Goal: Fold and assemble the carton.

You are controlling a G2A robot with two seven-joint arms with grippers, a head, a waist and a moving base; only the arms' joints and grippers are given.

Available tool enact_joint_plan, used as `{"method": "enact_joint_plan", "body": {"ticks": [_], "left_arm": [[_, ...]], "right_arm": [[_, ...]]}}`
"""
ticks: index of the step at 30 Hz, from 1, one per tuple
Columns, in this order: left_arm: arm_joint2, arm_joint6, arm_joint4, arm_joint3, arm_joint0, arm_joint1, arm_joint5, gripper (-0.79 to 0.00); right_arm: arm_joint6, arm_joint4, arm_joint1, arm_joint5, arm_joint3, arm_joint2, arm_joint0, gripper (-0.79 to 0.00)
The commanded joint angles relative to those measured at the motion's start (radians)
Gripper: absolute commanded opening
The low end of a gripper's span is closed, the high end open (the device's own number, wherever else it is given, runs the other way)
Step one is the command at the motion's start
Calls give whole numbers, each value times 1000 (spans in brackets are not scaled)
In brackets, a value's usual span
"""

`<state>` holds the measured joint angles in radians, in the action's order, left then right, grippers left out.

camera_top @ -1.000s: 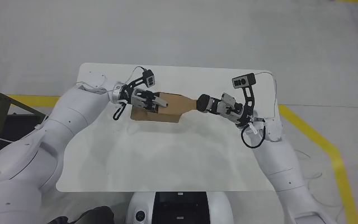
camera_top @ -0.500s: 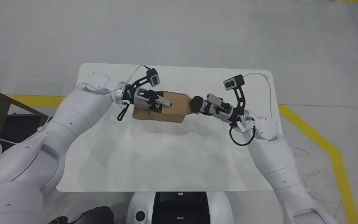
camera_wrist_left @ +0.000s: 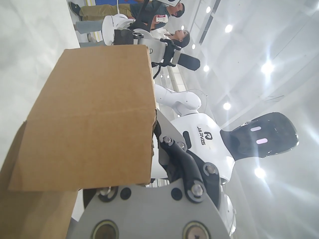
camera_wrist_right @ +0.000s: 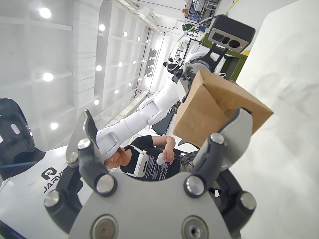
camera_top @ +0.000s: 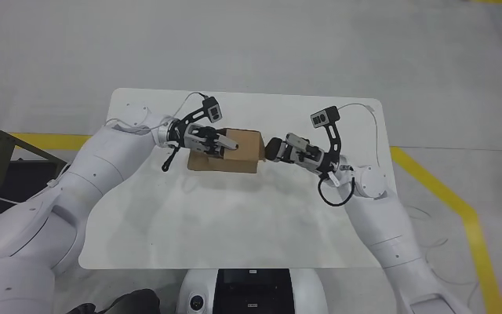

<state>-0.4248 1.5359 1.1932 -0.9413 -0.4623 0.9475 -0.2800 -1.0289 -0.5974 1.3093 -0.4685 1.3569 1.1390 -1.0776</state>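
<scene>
Frankly, the risk is a skewed or crushed carton [camera_top: 235, 155]. It is held in the air, opened into a box shape, over the table's [camera_top: 235, 228] far half, a little left of the middle. The end facing the right gripper [camera_top: 272, 147] looks pushed in but not locked. A hard end-on push there could push the whole thing askew in the left gripper's hold or buckle a corner (thin cardboard forgives little). If the left gripper [camera_top: 220, 141] slips or creases the wall it holds, the shape could sag back toward flat.

The left arm comes in from the left edge with its wrist at the carton's left end. Its hold appears closed on a wall: one finger [camera_wrist_left: 182, 155] lies against the cardboard, and the other is hidden behind it.

The right arm reaches in from the right edge, raised and roughly level with the carton's right end. Its jaws are spread wide, with one finger [camera_wrist_right: 239, 125] touching that end and the other well clear of it.
</scene>
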Motion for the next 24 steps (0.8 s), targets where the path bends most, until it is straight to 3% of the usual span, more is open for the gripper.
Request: {"method": "enact_joint_plan", "body": {"ticks": [1,24], "left_arm": [[4,0,0,2,1,0,-2,-785],[29,0,42,-9,13,8,-2,-785]], "right_arm": [[-5,-9,0,2,2,-2,0,0],[-26,-70,22,-3,-49,-81,47,0]]}}
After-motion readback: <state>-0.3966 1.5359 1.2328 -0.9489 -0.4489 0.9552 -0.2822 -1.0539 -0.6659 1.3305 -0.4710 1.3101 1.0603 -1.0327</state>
